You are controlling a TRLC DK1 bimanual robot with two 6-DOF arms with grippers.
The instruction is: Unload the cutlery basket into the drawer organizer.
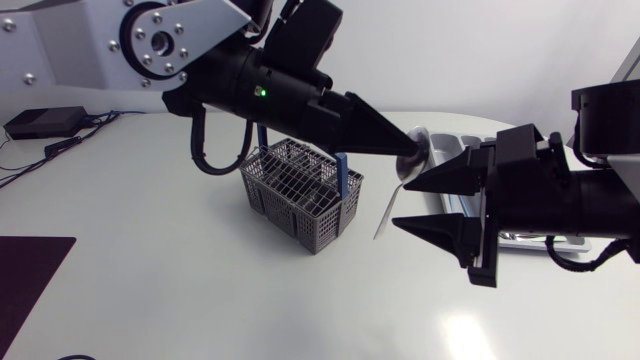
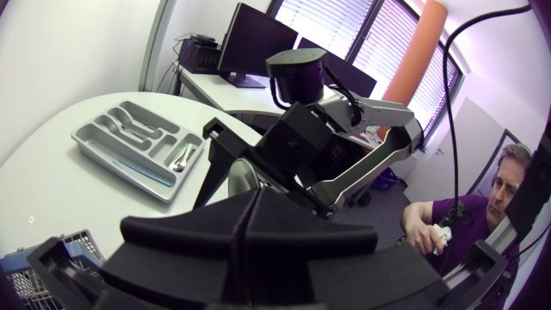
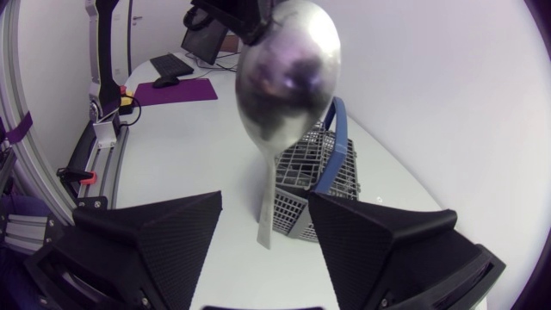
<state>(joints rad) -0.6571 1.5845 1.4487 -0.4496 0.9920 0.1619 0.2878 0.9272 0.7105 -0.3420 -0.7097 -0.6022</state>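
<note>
By basket (image 1: pixel 300 195), spoon (image 1: pixel 412 158) prob. in L hand (image 1: pixel 408 143); R hand (image 1: pixel 400 204) spread

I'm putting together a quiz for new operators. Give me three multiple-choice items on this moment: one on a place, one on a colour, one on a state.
1. Where is the spoon?
A. Standing in the basket
B. In the air, held by the left gripper
C. Lying in the organizer

2. What colour is the basket?
A. Grey
B. Red
C. Yellow

3. How is the right gripper?
A. Shut on the spoon
B. Open, holding nothing
C. Shut on the basket's rim

Answers:
1 B: the left gripper pinches the spoon's bowl, and the handle hangs down clear of the basket and the organizer.
2 A: the head view shows a grey mesh basket.
3 B: its fingers stand apart on either side of the spoon's handle, touching nothing.
</note>
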